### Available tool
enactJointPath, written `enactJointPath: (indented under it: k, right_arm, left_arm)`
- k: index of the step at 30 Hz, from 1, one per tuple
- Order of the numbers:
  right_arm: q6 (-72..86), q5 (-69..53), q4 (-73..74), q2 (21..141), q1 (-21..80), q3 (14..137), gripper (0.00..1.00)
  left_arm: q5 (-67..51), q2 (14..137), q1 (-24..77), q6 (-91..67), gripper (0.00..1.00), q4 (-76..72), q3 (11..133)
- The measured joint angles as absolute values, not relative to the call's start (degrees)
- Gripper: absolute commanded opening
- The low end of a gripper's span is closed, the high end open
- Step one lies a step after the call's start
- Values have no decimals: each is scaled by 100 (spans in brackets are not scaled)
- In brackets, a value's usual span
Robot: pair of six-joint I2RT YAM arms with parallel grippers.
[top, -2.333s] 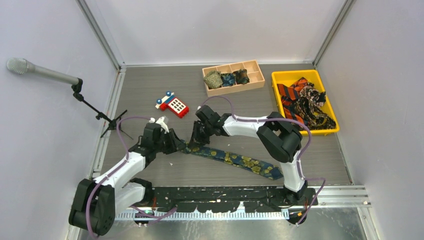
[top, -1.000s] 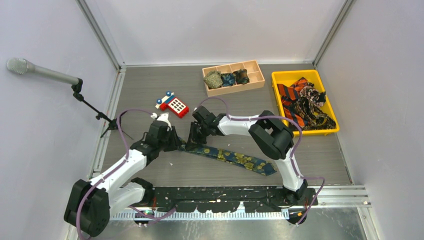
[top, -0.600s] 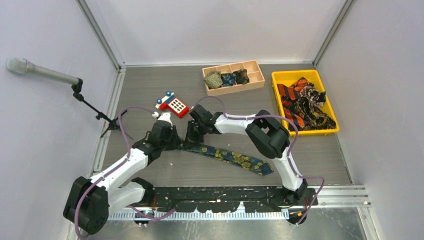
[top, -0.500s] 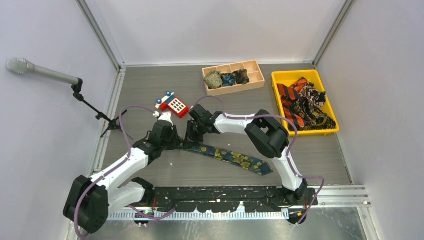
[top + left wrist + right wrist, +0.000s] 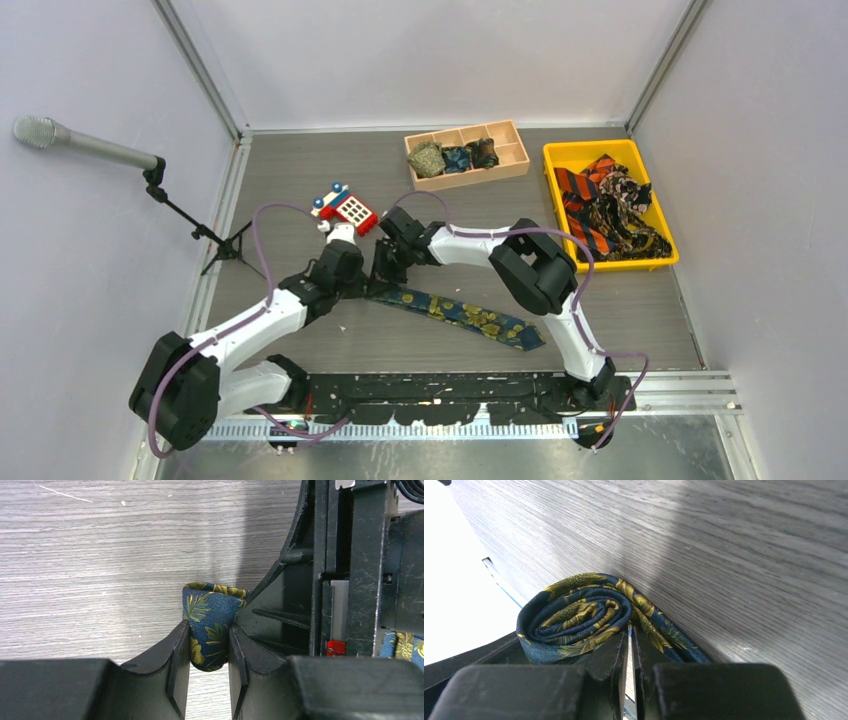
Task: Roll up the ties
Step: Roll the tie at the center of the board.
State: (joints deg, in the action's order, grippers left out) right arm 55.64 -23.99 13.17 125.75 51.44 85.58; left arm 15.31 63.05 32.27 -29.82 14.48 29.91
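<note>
The navy fabric necktie with yellow-gold flowers (image 5: pixel 470 318) is lying on the grey wood-grain desk (image 5: pixel 300 170), its wide end trailing toward the right arm's base. Its narrow end is already wound into a small coil (image 5: pixel 574 615), which is sitting between the two arms.

The left end effector (image 5: pixel 209 645) is pinching that coil across its width, one finger on each flat side. This is probably keeping the turns from springing loose. The right end effector (image 5: pixel 630 645) is meeting the coil from the opposite side, its fingers pressed almost together at the point where the loose length is leaving the roll. Whether any cloth is caught between them is not clear. Most of the tie is still flat, so the rolling appears to be at an early stage.

Farther back, the pale wooden divided tray (image 5: pixel 515 150) is holding three finished rolls side by side in separate compartments: an olive one (image 5: pixel 427 158), a blue one (image 5: pixel 457 158) and a dark one (image 5: pixel 482 153). To the right of the tray, the yellow plastic bin (image 5: pixel 560 152) is holding a loose tangle of orange-and-black striped and dark patterned ties (image 5: pixel 610 205), which are waiting to be rolled.
</note>
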Motion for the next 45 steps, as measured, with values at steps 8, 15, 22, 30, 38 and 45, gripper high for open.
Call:
enactJointPath:
  k: [8, 15, 22, 30, 38, 45]
  right_arm:
    - [5559, -2403, 1199, 12495, 5098, 8405, 14]
    - [5533, -2362, 1125, 11959, 5033, 7706, 14]
    - [5437, -2327, 1120, 11618, 4915, 7336, 14]
    - [5345, -2281, 1138, 11605, 4751, 7295, 14]
    - [5266, -2220, 1122, 11607, 4703, 7144, 14]
    - [5347, -2259, 729, 11485, 4700, 6818, 14]
  left_arm:
    - [2106, 6604, 3669, -2978, 0, 1490, 3170]
    - [2351, 6718, 3905, -2989, 0, 1485, 3210]
    - [2543, 6886, 4073, -2985, 0, 1490, 3310]
    - [2635, 6925, 4139, -2982, 0, 1494, 3332]
    - [2681, 6971, 4169, -2976, 0, 1514, 3367]
    - [2746, 7098, 4241, -2952, 0, 1540, 3470]
